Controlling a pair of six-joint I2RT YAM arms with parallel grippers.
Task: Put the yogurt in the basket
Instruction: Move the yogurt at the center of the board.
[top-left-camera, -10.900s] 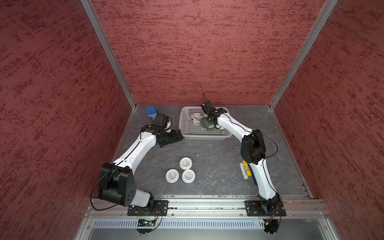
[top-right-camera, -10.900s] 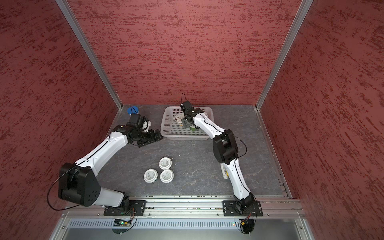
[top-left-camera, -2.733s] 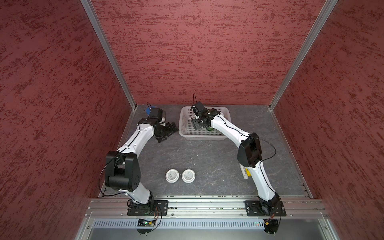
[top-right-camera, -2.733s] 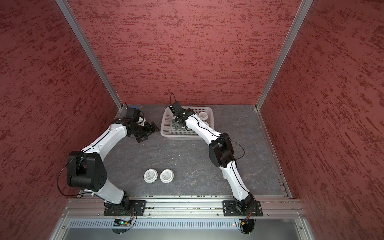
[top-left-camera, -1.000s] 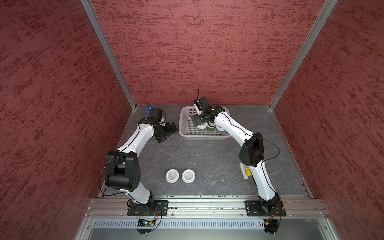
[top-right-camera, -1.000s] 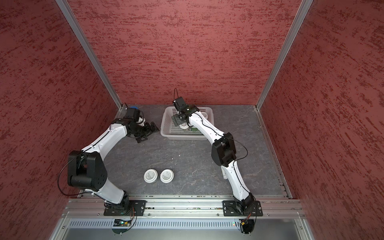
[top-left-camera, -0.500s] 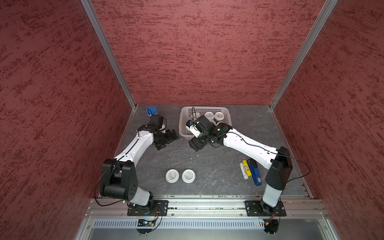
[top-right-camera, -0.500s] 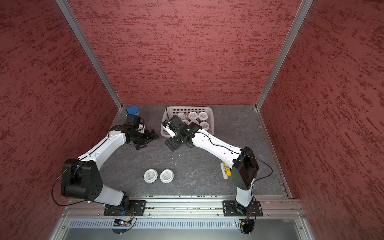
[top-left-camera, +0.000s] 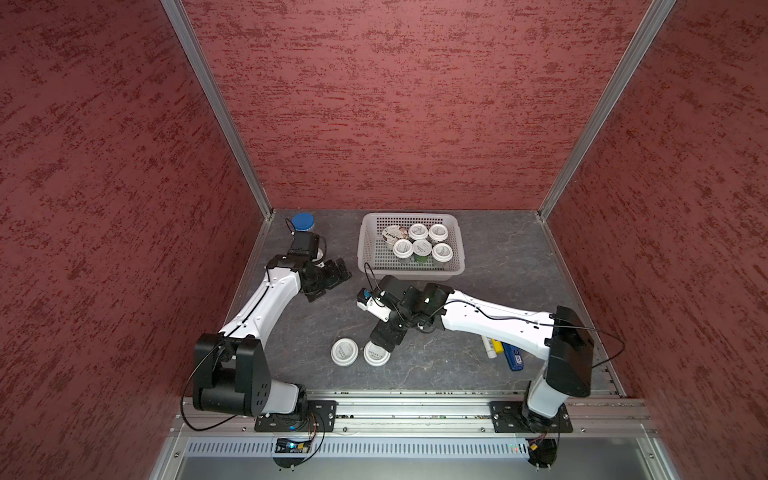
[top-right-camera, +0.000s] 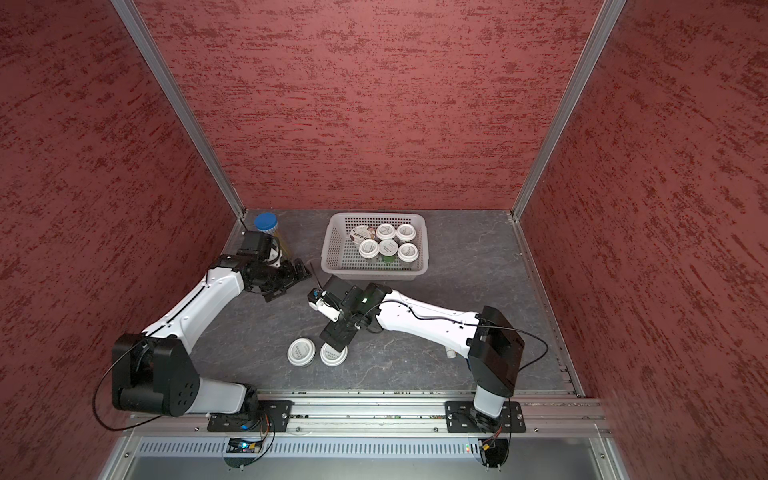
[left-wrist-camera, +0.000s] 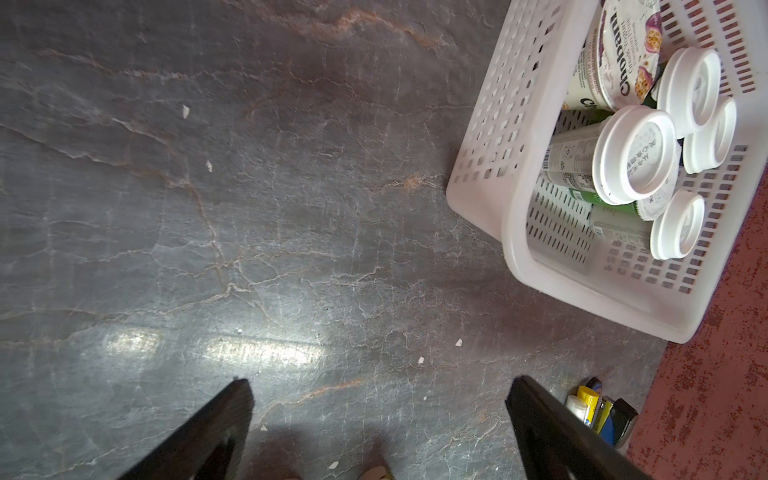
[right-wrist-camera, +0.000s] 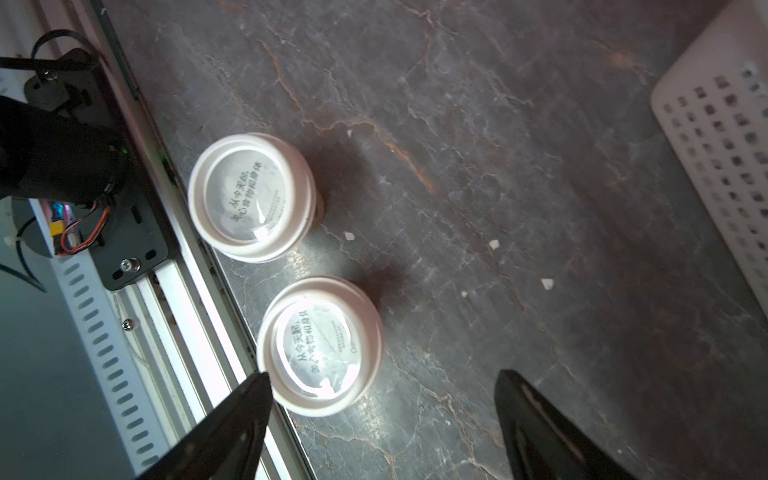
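Your right gripper hangs with its black jaws spread wide and nothing between them, just above one small round white-lidded yogurt cup with grey print. A matching second cup stands just beside that one, farther from the gripper. Your left gripper is likewise spread and empty over the bare grey stone-look tabletop. The pale perforated rectangular plastic basket lies beyond both grippers (nearer the left one). It holds five white-lidded cups and the wider foil-lidded Chobani cup.
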